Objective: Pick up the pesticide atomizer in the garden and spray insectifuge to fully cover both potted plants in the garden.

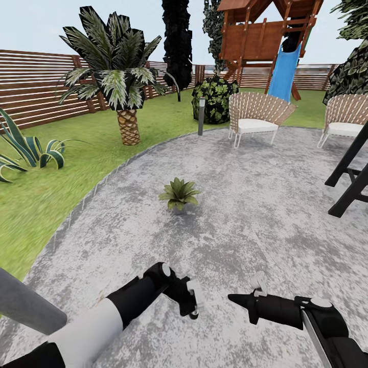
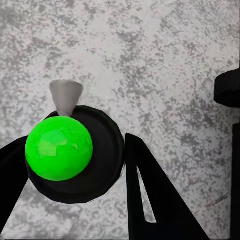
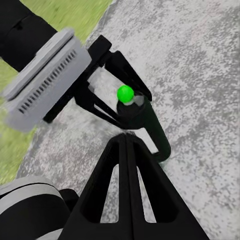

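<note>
left gripper is clamped on the atomizer (image 1: pixel 273 308), right gripper is empty beside it. plant (image 1: pixel 179 194) sits dead ahead on the patio (image 1: pixel 255 225), well apart.

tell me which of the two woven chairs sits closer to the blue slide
The woven chair on the left, directly in front of the blue slide; the other chair stands at the picture's right edge.

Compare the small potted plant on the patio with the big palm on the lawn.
The potted plant is a low rosette with no trunk; the palm stands tall on a scaly brown trunk. The potted plant sits on the grey paving, the palm grows from grass by the fence. Its leaves are plain green; the palm's fronds are dark with pale patches. Both have pointed leaves.
</note>
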